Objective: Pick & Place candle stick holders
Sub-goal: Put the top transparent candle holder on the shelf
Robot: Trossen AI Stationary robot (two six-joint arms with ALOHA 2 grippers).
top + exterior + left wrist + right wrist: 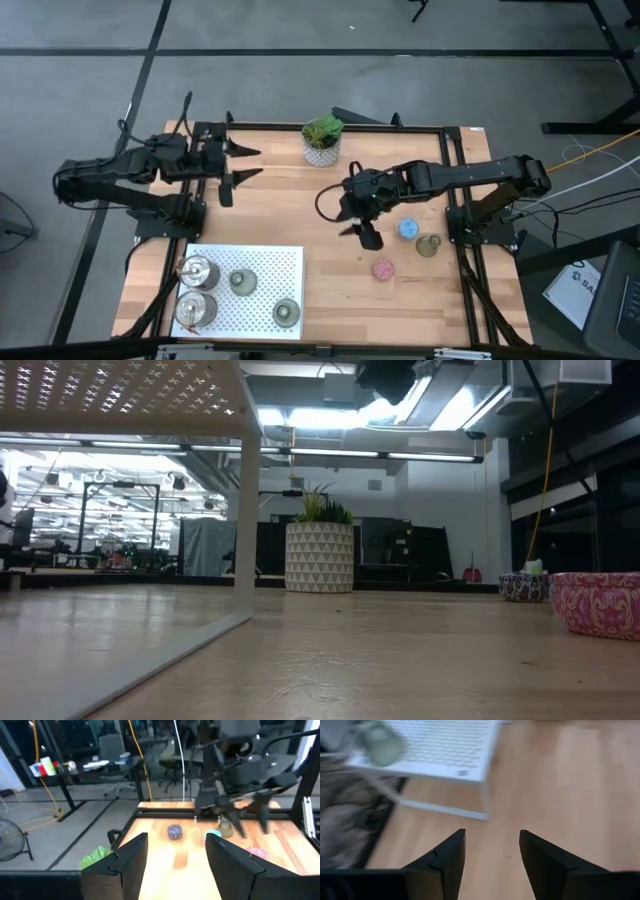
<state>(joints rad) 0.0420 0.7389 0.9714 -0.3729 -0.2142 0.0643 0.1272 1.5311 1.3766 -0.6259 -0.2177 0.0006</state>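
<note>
Overhead, a light wooden bench (300, 215) is shown carrying a white perforated metal rack (270, 265) at its near left corner. Two dark six-joint arms reach in from the left and right edges. On the rack are seen two shiny silver round holders (197, 271), stacked toward its left side, and two olive-grey round holders (243, 283). A green plant in a white patterned pot (322, 141) stands at the far edge, mid-bench. Toward the right edge lie a blue round holder (408, 229), a third olive-grey holder (429, 245) and a pink patterned holder (384, 269); a speckled purple holder (174, 831) is visible only from the left wrist and the low camera.

The right gripper (365, 232) is held over the middle of the bench, its fingers parted with nothing between them. The left gripper (240, 165) is kept near the far left corner, fingers apart and empty.

Four holders are judged still to be moved. The loose holders lie close together, so a neighbour could be knocked aside by an off-centre descent, and a low round holder may slip from a shallow pinch.
</note>
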